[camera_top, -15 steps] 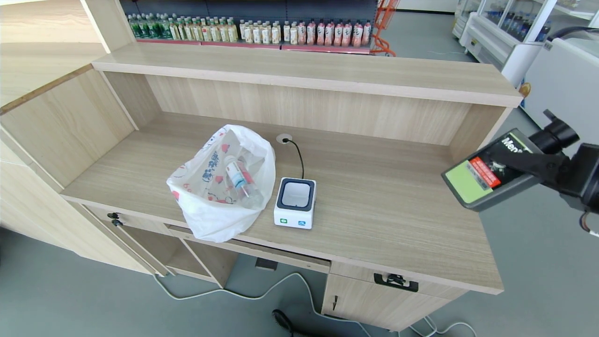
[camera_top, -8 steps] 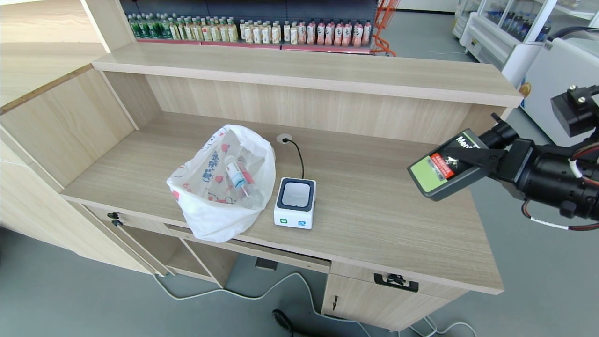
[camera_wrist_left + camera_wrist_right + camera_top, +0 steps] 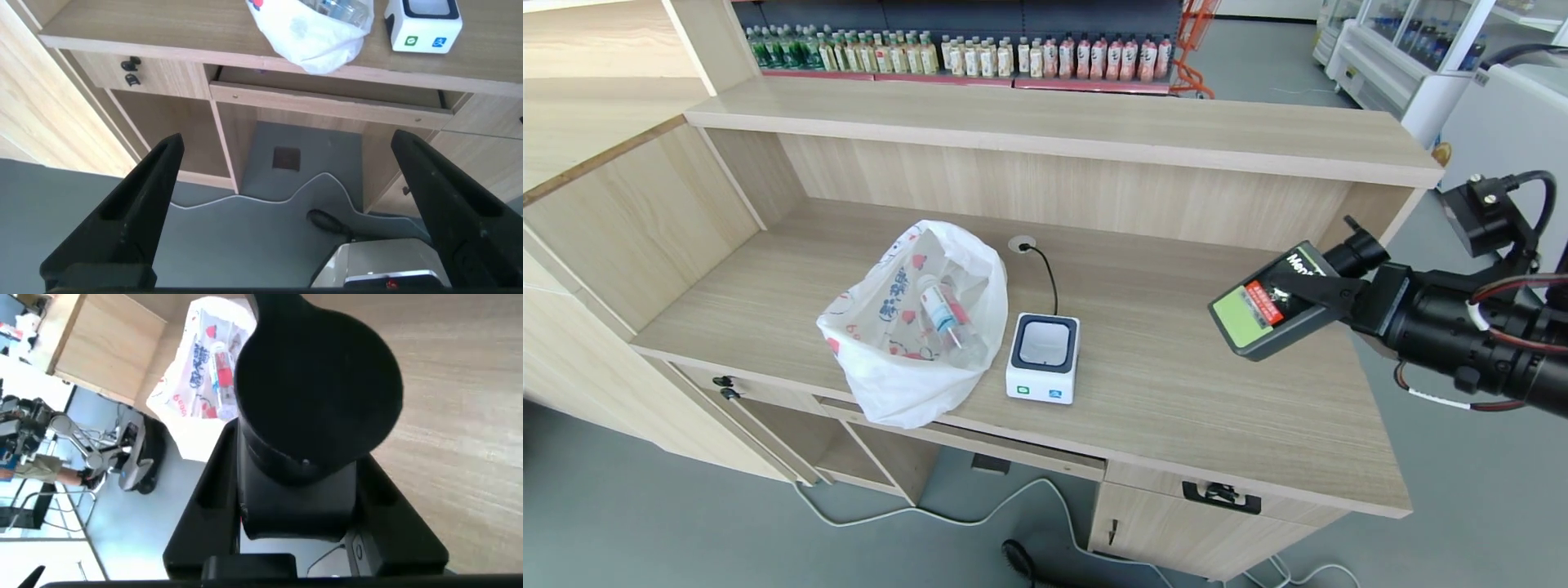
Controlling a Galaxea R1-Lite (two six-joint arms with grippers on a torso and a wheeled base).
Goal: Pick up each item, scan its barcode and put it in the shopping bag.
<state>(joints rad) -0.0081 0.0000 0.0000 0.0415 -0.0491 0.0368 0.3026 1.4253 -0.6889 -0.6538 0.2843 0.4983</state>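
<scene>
the step in hand looks like the scan. the right end effector (image 3: 1327,286) is clamped on a dark box (image 3: 1250,314) with a green and red label, held in the air above the counter (image 3: 1176,392), well apart from the scanner (image 3: 1043,358) and at about its 3 o'clock. the shopping bag (image 3: 915,327) sits just beside the scanner at its 9 o'clock, mouth open, with a bottle (image 3: 939,314) already inside.

next, i judge, the box must travel toward 9 o'clock until it hangs over the scanner's upward-facing window, with its barcode turned down. only after that does it go on to the bag.

the barcode itself cannot be made out, so i cannot say how much the wrist has to turn. in the right wrist view the dark box itself blocks the scanner, leaving only part of the bag (image 3: 204,359). the left end effector (image 3: 286,147) has its fingers apart and holds nothing, hanging low in front of the counter's edge. the bag's far side is hidden from the head view.
</scene>
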